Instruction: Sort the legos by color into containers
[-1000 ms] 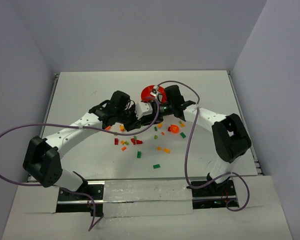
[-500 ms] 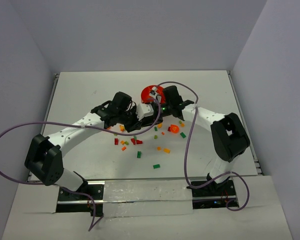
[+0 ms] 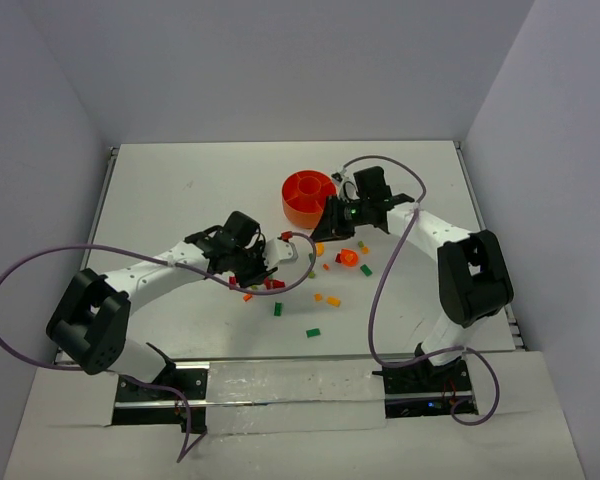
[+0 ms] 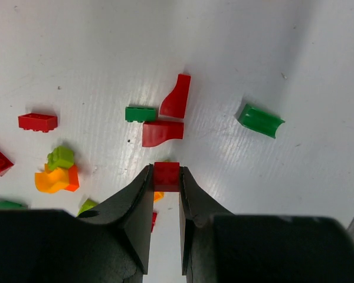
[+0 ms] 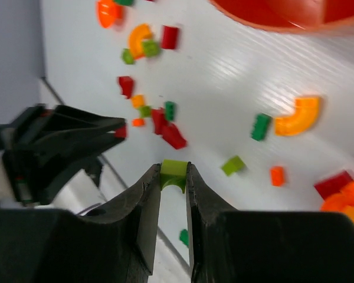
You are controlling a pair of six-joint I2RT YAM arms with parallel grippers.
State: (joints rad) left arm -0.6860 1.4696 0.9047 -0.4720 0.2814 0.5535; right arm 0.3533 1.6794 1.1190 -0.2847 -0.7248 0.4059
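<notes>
White tabletop carries loose legos below me. My left pincer grips a red brick and my right pincer a lime-green arch piece. I judge both are pinched for letting go over the table, away from the orange divided bowl, which sits just beside my right pincer.

Small red, green, orange and yellow legos strewn loose near the upright, round, divided orange bowl.

White table, grey walls enclosing it on three sides.
</notes>
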